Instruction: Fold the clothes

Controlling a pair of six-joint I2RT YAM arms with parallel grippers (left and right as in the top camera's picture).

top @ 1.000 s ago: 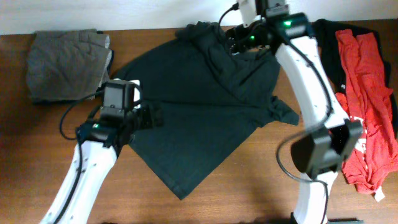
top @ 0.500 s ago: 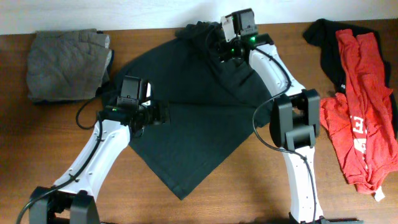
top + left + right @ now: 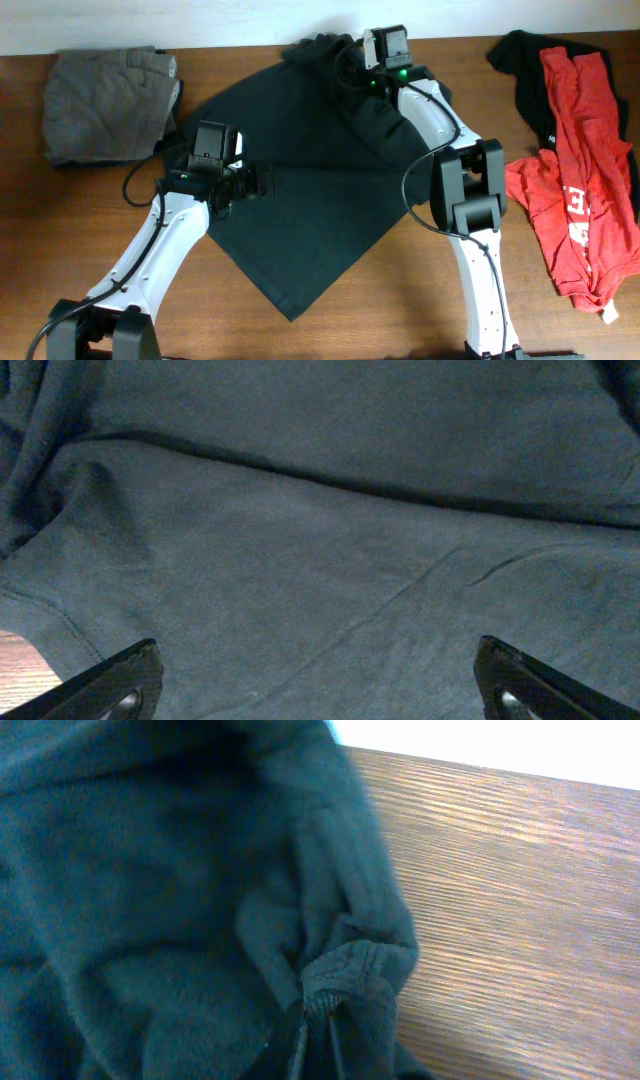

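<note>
The clothes are mainly a large black T-shirt [image 3: 300, 190] spread flat across the middle of the table, its upper end bunched at the back edge. My right gripper [image 3: 350, 72] is at that bunched end, shut on a ribbed hem of the shirt [image 3: 345, 975]. In the right wrist view the gripper [image 3: 315, 1035] pinches that fold between both fingers. My left gripper [image 3: 266, 183] hovers over the shirt's left half, open. The left wrist view shows its gripper [image 3: 320, 685] wide apart above smooth black cloth [image 3: 330, 530], holding nothing.
A folded grey garment [image 3: 105, 100] lies at the back left. Red T-shirts [image 3: 585, 150] and another black garment [image 3: 522, 70] are heaped at the right. Bare wooden table [image 3: 400, 290] shows in front of the shirt and to the right of the pinched hem [image 3: 520, 900].
The right arm has come down onto the shirt's back end, where its gripper has closed on the hem. The left arm edged right early on and has stayed open.
</note>
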